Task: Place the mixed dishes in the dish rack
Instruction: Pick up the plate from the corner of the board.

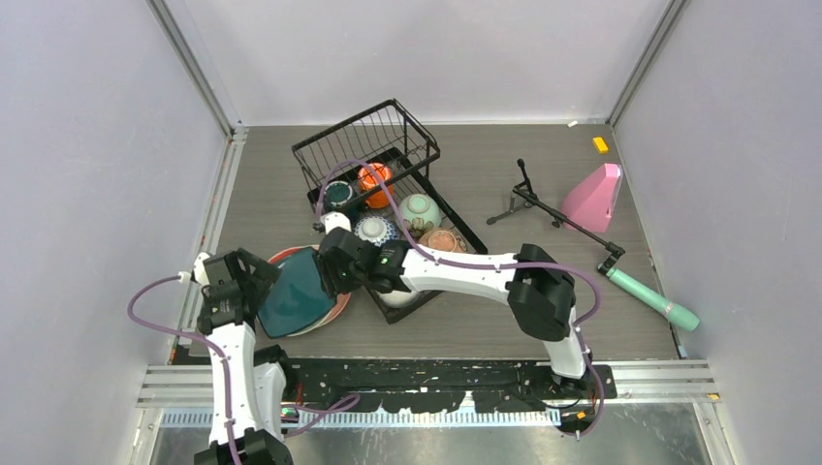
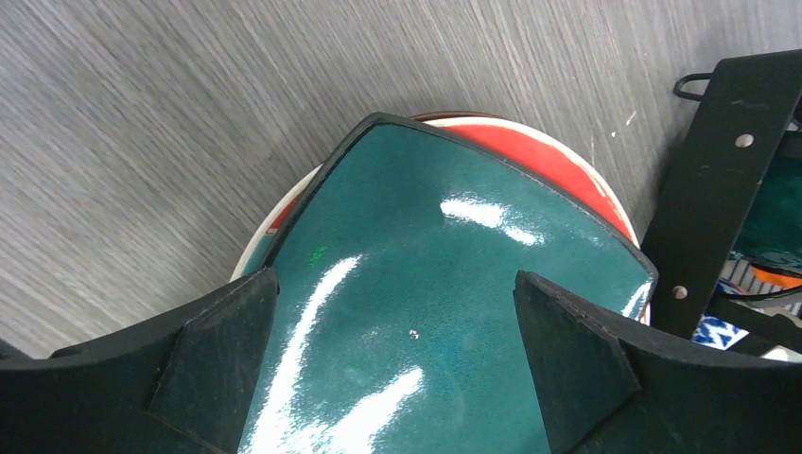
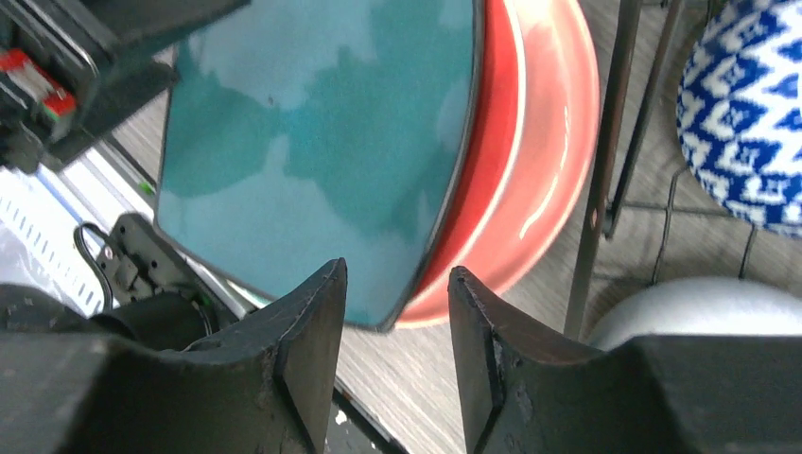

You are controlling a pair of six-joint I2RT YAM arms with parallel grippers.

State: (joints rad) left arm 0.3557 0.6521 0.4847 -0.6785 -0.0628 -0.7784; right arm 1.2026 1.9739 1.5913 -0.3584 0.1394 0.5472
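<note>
Corner of the teal plate (image 3: 312,142) lay between the part-open jaws of the right gripper (image 3: 395,284), while the wide-open left gripper (image 2: 392,284) hovered over its far edge.

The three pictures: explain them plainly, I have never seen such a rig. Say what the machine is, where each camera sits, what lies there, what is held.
Two robot arms are bolted to the table, each ending in a two-finger gripper. The wide picture looks down from above and behind them; the close-ups come from cameras on the two wrists. A wire dish rack holds an orange mug and a blue-patterned bowl, among others. Beside it a dark teal plate lies on a red plate. The left gripper hangs wide open over the teal plate; the right gripper straddles its edge, fingers apart. Nothing is gripped yet. A pink wedge and a tripod sit further right.
</note>
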